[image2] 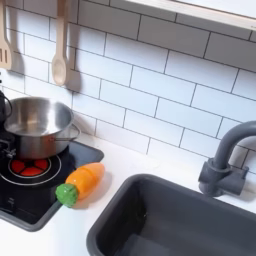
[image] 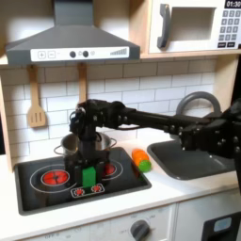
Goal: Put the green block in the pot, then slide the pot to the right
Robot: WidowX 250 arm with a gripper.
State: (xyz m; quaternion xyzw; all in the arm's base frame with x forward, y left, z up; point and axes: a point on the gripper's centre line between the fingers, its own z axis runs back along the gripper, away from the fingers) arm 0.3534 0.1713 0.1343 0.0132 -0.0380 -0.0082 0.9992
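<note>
Stovetop [image: 38, 184]: pot [image2: 38, 125] interior unclear; green block [image: 88, 175] outside, upright.

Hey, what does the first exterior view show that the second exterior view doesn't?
The first exterior view has the gripper down at the green block on the stovetop, plus a range hood and microwave. The second exterior view adds a close look at the sink basin. Both exterior views share the pot, toy vegetable and faucet.
</note>
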